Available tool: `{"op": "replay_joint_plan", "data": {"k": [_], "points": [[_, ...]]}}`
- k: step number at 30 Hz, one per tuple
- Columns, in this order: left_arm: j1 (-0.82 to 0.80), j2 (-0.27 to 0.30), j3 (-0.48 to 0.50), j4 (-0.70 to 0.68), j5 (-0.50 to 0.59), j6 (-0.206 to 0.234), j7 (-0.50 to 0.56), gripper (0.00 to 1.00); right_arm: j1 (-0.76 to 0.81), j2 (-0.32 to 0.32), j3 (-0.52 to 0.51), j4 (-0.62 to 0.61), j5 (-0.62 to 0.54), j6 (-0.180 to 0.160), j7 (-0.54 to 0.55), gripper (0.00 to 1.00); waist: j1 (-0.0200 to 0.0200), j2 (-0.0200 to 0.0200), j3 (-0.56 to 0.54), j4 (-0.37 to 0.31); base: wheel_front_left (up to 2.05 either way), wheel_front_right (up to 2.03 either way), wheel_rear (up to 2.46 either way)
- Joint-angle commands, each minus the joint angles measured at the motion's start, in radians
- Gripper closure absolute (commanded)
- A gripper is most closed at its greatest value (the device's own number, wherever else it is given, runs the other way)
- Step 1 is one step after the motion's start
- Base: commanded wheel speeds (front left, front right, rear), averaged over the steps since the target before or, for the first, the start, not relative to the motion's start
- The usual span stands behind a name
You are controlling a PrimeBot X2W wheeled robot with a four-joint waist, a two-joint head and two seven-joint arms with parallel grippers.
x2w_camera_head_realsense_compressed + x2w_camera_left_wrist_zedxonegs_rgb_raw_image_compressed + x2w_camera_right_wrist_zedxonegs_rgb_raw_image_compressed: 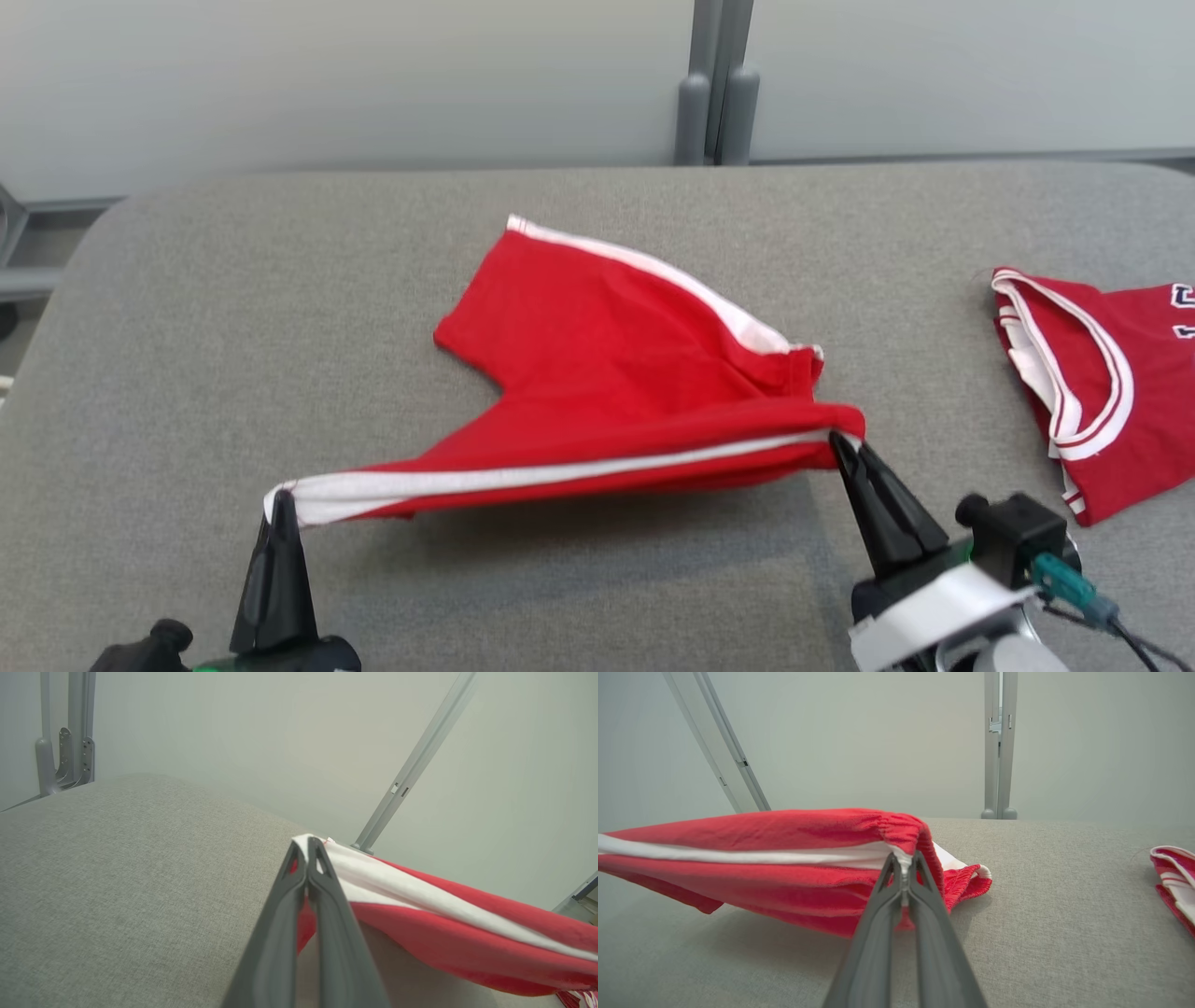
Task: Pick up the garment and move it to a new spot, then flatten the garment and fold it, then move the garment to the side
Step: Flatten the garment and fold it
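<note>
The garment (607, 364) is a pair of red shorts with a white side stripe. Its near edge hangs lifted and stretched between my two grippers, while the far leg still rests on the grey table (280, 308). My left gripper (280, 499) is shut on the garment's hem corner (327, 858). My right gripper (838, 443) is shut on the elastic waistband end (901, 835). In the left wrist view, the left gripper (307, 842) pinches the white stripe. In the right wrist view, the right gripper (903, 858) pinches the gathered waistband.
A second red garment with white trim (1092, 392) lies at the table's right edge, also seen as red-and-white cloth (1174, 877) in the right wrist view. A grey post (714, 84) stands behind the table against a pale wall. Bare grey cloth surface spreads to the left.
</note>
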Motion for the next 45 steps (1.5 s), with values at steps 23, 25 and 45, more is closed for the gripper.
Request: {"op": "replay_joint_plan", "data": {"k": [23,25,45], "points": [[0.112,0.019,-0.045,-0.115,-0.007,0.045,0.018,1.0,0.212,0.014,0.005,-0.085,0.0,-0.002,0.005,1.0,0.0001,0.004,-0.074,-0.048,0.0,0.0,0.0],[0.067,0.028,-0.051,-0.075,-0.003,0.038,0.028,1.0,0.187,0.019,0.002,-0.062,0.003,-0.002,0.013,1.0,0.0001,0.004,-0.065,-0.055,0.0,0.0,0.0],[-0.569,0.151,-0.104,0.452,0.054,-0.046,0.062,1.0,-0.126,0.111,-0.028,0.16,0.003,-0.002,0.041,1.0,0.0001,0.004,0.18,-0.185,0.0,0.0,0.0]]}}
